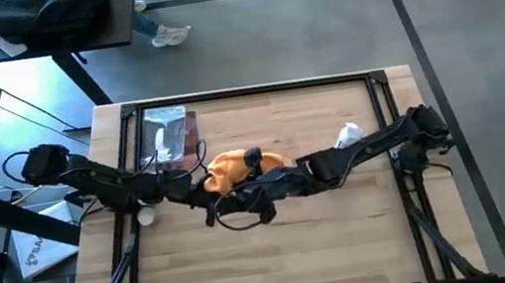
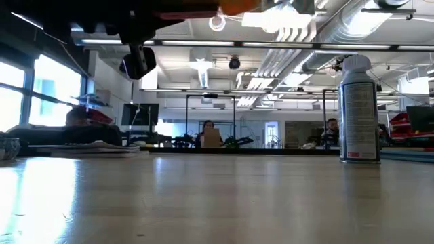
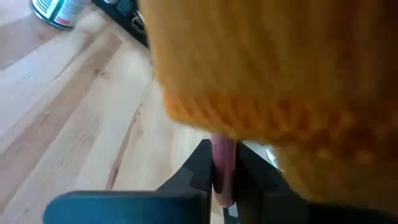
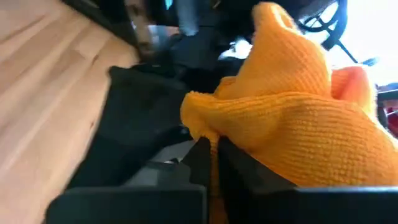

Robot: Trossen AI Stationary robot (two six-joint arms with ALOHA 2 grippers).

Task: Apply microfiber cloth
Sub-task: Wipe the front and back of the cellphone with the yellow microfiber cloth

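Gripping microfiber cloth (image 4: 298, 130): right tool (image 4: 210, 155), above table (image 1: 349, 248) centre.

The microfiber cloth (image 1: 232, 170) sits mid-table between both arms; a silvery packet (image 1: 169, 134) lies far-left, a spray can (image 2: 359, 110) right.

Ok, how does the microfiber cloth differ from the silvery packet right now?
The microfiber cloth is orange and bunched in soft folds; the silvery packet is shiny with a brown edge. The cloth is held up off the table, pinched in the right claw; the packet lies on the table, ungripped, nearer the left arm's side.
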